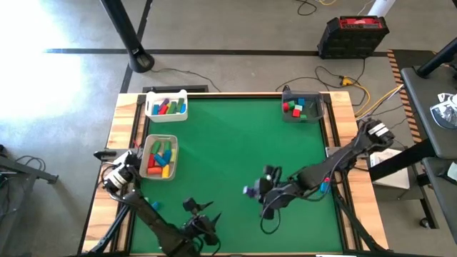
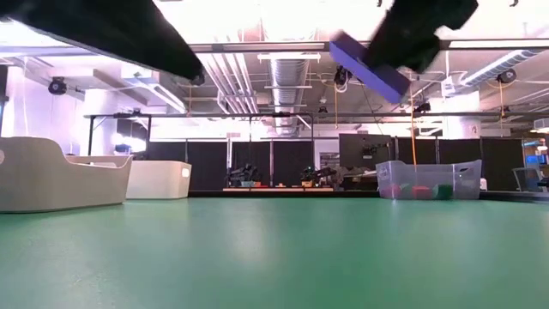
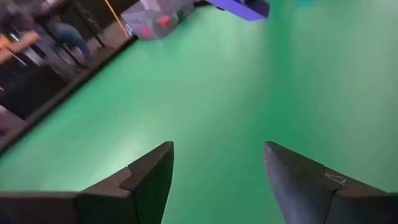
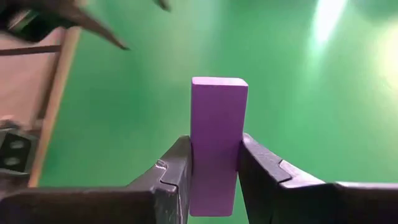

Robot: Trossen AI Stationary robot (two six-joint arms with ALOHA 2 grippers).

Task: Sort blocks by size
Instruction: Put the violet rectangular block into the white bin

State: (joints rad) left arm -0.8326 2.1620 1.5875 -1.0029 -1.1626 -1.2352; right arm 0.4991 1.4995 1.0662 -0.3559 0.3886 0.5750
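Observation:
A purple bar block (image 4: 217, 106) is lifted above the green table (image 1: 235, 150), with my right gripper (image 1: 258, 191) shut on it at the table's near middle. In the low view the purple bar (image 2: 369, 69) hangs tilted, high over the table. My left gripper (image 3: 217, 165) is open with nothing between its fingers, near the table's front edge, left of the bar (image 1: 202, 215). More coloured blocks lie in a white tray (image 1: 166, 106) at the far left, a second tray (image 1: 161, 157) at the left, and a clear tray (image 1: 303, 107) at the far right. My right gripper pinches the purple bar's two long sides (image 4: 198, 155) between its two fingers. The fingers lie along the bar, whose free end (image 4: 219, 84) sticks out past the fingertips. The bar is lifted clear of the table and tilted.
A wooden frame (image 1: 121, 135) borders the green table. The middle of the green surface between the trays is bare. Beyond the table lie a black case (image 1: 353, 36) and cables on the floor. A person shows in the room at the left wrist view's edge (image 3: 62, 34).

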